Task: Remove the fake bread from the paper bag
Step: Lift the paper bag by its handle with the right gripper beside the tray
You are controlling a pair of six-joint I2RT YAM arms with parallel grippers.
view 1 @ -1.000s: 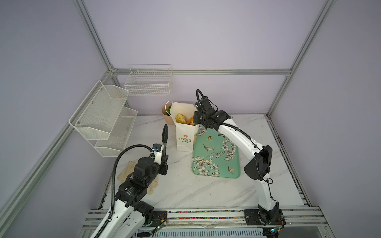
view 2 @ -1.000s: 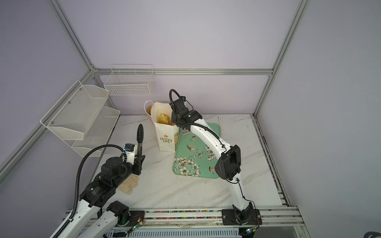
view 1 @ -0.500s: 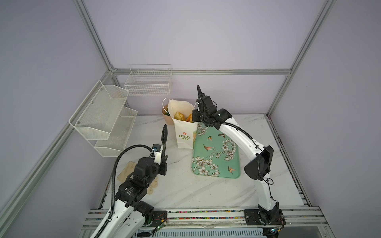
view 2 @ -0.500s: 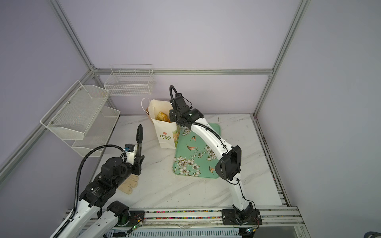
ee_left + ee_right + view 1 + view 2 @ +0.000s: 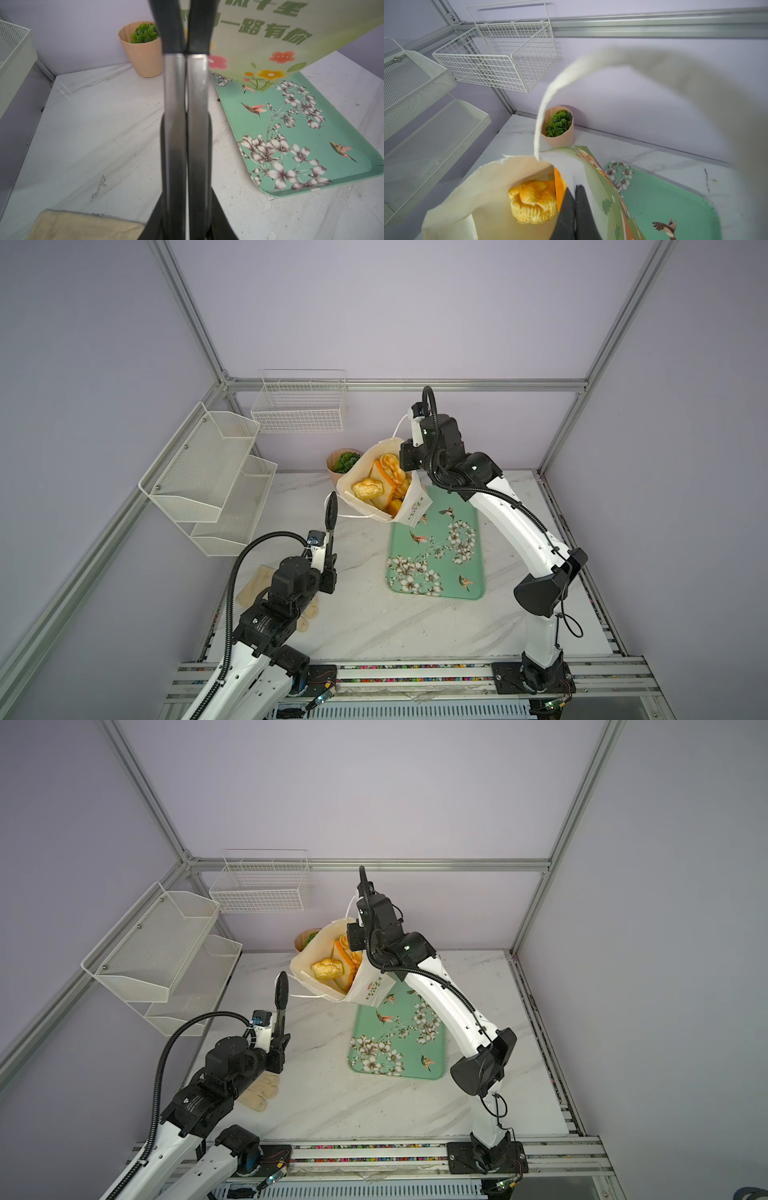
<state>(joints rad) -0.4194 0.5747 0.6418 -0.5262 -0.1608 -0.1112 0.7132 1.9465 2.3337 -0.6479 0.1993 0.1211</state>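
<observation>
Right jaws clamped on rim of paper bag, bag held up, tilted, over far end of tray. Fake bread inside bag. Left jaws clamped on tongs, near left edge of tabletop.

Only readable thing was on the paper bag: green Chinese lettering, "一路有你". The line above it was cropped.

marble table, floral tray, plant pot, cloth
</observation>
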